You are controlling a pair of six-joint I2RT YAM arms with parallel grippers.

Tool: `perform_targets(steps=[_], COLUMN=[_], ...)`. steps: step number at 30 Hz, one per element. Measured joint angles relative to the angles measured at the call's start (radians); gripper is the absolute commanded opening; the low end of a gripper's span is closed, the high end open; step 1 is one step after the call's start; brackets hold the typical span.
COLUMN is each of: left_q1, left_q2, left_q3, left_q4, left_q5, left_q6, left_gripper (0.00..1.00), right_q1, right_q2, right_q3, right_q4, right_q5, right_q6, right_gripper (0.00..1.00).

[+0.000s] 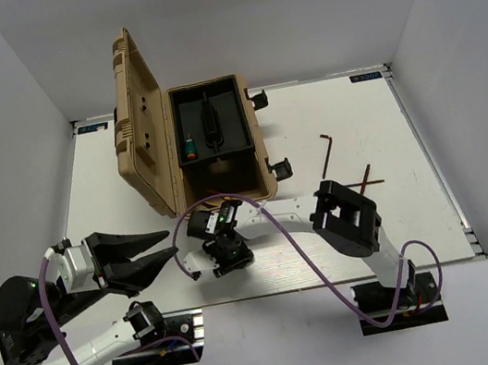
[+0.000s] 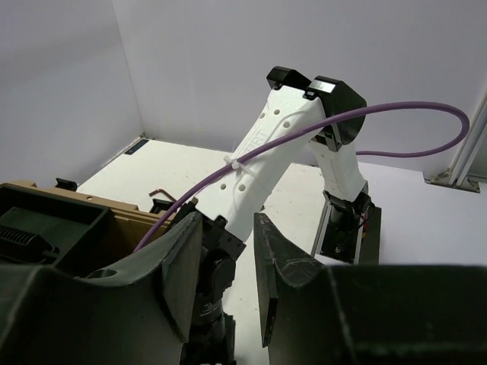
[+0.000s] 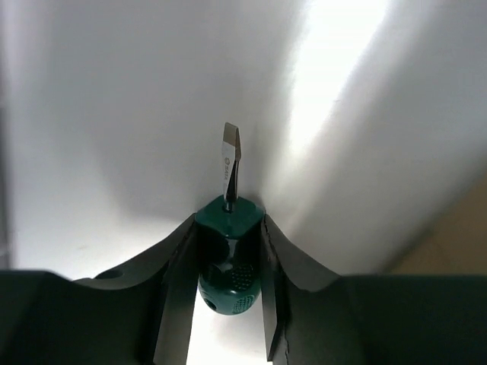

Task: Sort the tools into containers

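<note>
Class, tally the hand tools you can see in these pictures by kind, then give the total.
Screwdrivers: 2 (tray screwdriver in the toolbox tray; held screwdriver in the right hand)
Hex keys: 3 (upper hex key, two crossed lower hex keys, all on the table)
Pliers: 0 in view
Total: 5

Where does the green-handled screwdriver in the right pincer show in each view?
Top external: not visible; the right pincer hides it, in front of the tan tool case.
Left wrist: not visible.
Right wrist: centre, green-handled screwdriver clamped between the fingers, blade pointing up the picture.
Shared landmark: the white table.
</note>
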Motion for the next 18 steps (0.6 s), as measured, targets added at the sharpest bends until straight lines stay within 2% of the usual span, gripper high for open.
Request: perform_targets(steps=[2, 6, 8, 11, 14, 18], left_q1=[0.000, 0.000, 0.000, 0.000, 0.000, 0.000], left_q2=[0.000, 0.000, 0.004, 0.019, 0.047, 0.066], left_q3=[0.000, 0.000, 0.000, 0.000, 0.013, 0.035], left_q4=[0.000, 0.002, 0.006, 0.012, 0.014, 0.037], left_q5=[0.000, 0.001, 0.005, 0.009, 0.011, 0.024], left_q6=[0.000, 0.000, 0.002, 0.008, 0.015, 0.018], left_gripper=[0.44, 0.44, 0.44, 0.44, 0.44, 0.44], right_q1=[-0.001, 0.002, 0.002, 0.003, -0.002, -0.034], right_q2=[-0.007, -0.024, -0.042, -0.084, -0.165, -0.316], right_q3=[-0.002, 0.033, 0.092, 0.280, 0.411, 0.415], right_q4=[-0.039, -0.214, -0.325, -0.443, -0.455, -0.517], right_q5=[-0.054, -0.264, -0.375, -0.488, -0.505, -0.397], right_q6=[0.004, 0.007, 0.002, -0.005, 0.003, 0.025], right_gripper=[0.00, 0.00, 0.00, 0.00, 0.00, 0.00])
